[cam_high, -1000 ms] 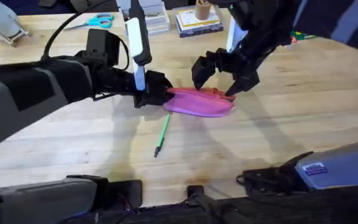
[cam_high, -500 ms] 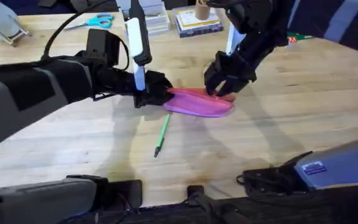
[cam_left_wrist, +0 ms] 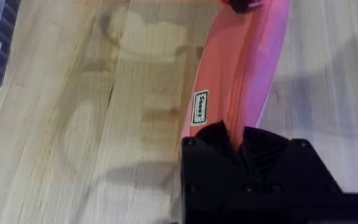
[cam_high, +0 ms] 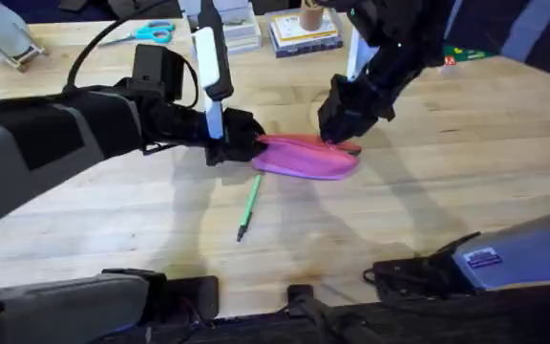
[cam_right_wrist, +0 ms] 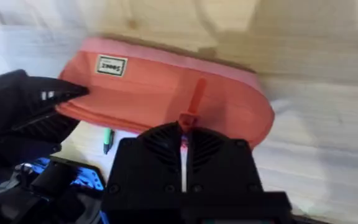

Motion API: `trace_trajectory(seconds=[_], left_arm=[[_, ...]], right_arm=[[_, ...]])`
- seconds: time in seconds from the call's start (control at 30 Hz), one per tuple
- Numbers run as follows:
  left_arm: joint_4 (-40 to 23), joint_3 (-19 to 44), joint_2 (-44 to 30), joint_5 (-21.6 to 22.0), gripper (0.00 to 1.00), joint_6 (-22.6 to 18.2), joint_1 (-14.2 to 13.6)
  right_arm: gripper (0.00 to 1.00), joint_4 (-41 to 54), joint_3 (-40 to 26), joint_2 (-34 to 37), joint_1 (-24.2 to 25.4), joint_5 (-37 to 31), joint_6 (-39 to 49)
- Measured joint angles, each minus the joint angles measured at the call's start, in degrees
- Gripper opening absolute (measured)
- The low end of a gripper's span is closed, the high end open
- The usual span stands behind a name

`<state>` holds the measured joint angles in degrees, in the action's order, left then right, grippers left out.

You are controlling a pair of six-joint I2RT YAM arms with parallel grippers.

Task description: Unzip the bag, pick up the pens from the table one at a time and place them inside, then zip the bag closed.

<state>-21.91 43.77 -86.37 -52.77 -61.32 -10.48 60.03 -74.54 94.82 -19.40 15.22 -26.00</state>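
Overhead: left gripper (cam_high: 243, 146) pinches the bag's (cam_high: 304, 159) left end; right gripper (cam_high: 337, 129), pressed onto the zipper pull (cam_right_wrist: 191, 102), at its right end.

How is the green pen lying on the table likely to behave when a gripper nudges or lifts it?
The green pen looks thin and round, so a sideways nudge would probably roll it across the smooth table. It seems rigid and light, so it should lift straight, but its narrow barrel may slip or pivot if pinched off-centre.

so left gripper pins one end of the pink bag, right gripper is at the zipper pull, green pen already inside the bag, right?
Not quite: the pen lies on the table beside the bag, per overhead. Left gripper and right gripper are as you said.
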Motion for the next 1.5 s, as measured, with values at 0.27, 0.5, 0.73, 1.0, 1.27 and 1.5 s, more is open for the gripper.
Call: trace_trajectory(seconds=[0.27,0.5,0.73,1.0,1.27,1.5], left_arm=[[0.0,0.2,0.0,0.0,0.042,0.0,0.0],[0.0,0.2,0.0,-0.4,0.042,0.0,-0.3],[-0.2,0.2,0.0,-0.1,0.042,0.0,-0.1],[-0.4,0.2,0.0,-0.1,0.042,0.0,0.1],[-0.4,0.2,0.0,-0.2,0.042,0.0,0.1],[-0.4,0.2,0.0,-0.2,0.042,0.0,0.3]], right_arm=[[0.034,0.3,-3.7,-3.9,-0.1,-5.1,1.7],[0.034,-0.2,-4.1,-5.2,0.1,-7.0,4.5],[0.033,-3.5,-4.1,-5.2,-2.6,-5.4,4.6],[0.033,-6.9,-4.1,-3.9,-9.4,-5.3,3.5],[0.033,-14.7,-4.1,-1.9,-15.6,-4.3,2.2],[0.033,-19.6,-4.1,0.1,-19.3,-4.5,1.3]])
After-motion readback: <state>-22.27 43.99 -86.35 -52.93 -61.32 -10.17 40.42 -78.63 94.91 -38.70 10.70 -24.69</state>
